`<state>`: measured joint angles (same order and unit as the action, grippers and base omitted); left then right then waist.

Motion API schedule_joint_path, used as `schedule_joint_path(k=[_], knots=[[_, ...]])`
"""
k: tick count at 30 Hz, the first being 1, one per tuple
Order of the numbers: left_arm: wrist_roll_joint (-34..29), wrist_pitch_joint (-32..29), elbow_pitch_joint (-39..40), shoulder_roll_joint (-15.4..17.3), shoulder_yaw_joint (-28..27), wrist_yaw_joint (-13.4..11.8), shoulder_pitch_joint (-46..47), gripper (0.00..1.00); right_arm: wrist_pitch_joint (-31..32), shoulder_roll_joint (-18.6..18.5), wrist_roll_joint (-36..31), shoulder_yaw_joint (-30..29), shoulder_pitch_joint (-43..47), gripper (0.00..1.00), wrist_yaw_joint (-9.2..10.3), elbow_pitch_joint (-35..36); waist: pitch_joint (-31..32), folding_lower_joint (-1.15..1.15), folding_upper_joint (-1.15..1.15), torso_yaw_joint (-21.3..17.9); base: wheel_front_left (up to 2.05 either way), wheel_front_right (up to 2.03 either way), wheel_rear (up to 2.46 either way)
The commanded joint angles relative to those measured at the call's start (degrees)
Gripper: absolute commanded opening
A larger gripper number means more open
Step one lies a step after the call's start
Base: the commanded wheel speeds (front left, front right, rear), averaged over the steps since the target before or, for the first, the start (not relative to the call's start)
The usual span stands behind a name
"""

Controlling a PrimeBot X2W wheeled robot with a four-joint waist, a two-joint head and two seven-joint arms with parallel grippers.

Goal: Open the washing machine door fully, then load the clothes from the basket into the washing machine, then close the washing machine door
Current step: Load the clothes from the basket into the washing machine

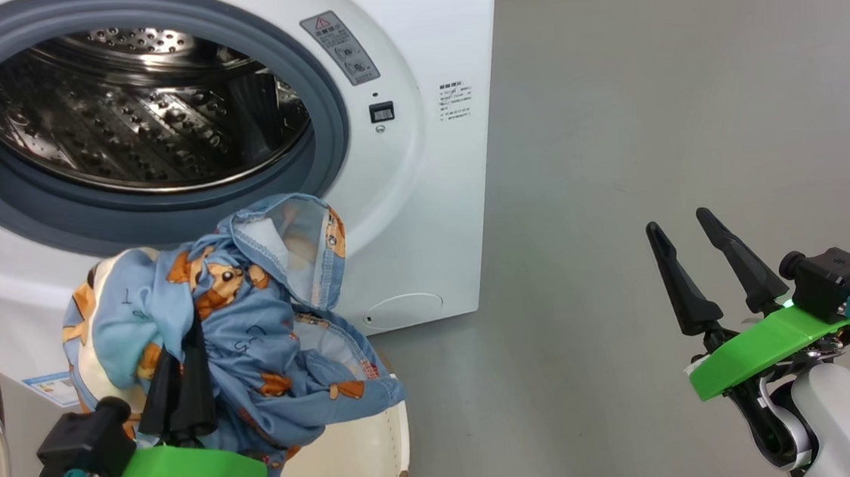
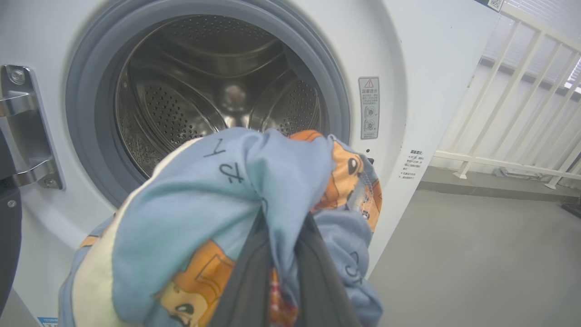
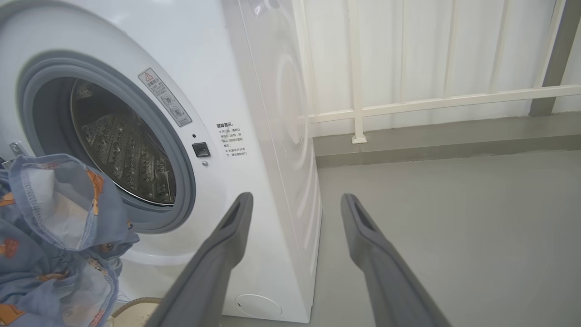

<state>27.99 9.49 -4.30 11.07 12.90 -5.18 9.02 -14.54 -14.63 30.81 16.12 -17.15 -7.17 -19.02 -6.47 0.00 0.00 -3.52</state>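
Two left fingers (tips together) within the clothes

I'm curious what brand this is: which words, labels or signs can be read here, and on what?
Grey sticker on the washing machine: a red warning triangle; its words are too small.
Printed block beside it: too blurred to read.
Clothes: dark characters, not legible for certain.
No brand name is readable.

Bright, even, nearly shadowless indoor light, soft glints on the steel drum, close clothes slightly blurred, wrist-view edges bowed.
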Motion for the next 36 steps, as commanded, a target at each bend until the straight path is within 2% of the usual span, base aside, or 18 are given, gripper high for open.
schedule_joint_path(k=[1, 8, 16, 28, 36], knots=[[-0.2, 0.0, 2.0, 1.1, -2.0, -0.3, 1.4, 0.0, -0.5, -0.8, -0.3, 0.7, -0.4, 1.0, -0.32, 1.2, -0.2, 0.0, 0.0, 0.0, 0.0, 0.0, 0.0], [0.3, -0.2, 1.2, 1.4, -2.5, 0.1, 5.8, 0.0, -0.5, -0.9, -0.2, 0.9, -0.8, 1.0, -0.32, 1.4, -1.9, 0.0, 0.0, -0.2, 0.0, 0.0, 0.0], [-0.3, -0.9, -5.4, 3.5, -3.7, 0.6, 16.4, 0.0, -0.5, -1.3, -0.3, 1.0, -2.3, 1.0, -0.32, 2.2, -6.8, 0.0, 0.0, -1.7, 0.0, 0.0, 0.0], [0.6, 2.9, -25.9, 4.4, -5.9, 3.8, 38.5, 0.0, -0.5, -1.5, -0.7, 0.2, -5.7, 1.0, -0.32, 5.0, -19.5, 0.0, 0.0, -4.7, 0.0, 0.0, 0.0], [-0.5, 4.4, -38.8, 7.0, -6.5, 5.6, 53.1, 0.0, -0.5, -0.3, -1.0, -0.2, -7.6, 1.0, -0.32, 6.5, -27.8, 0.0, 0.0, -7.8, 0.0, 0.0, 0.0]])
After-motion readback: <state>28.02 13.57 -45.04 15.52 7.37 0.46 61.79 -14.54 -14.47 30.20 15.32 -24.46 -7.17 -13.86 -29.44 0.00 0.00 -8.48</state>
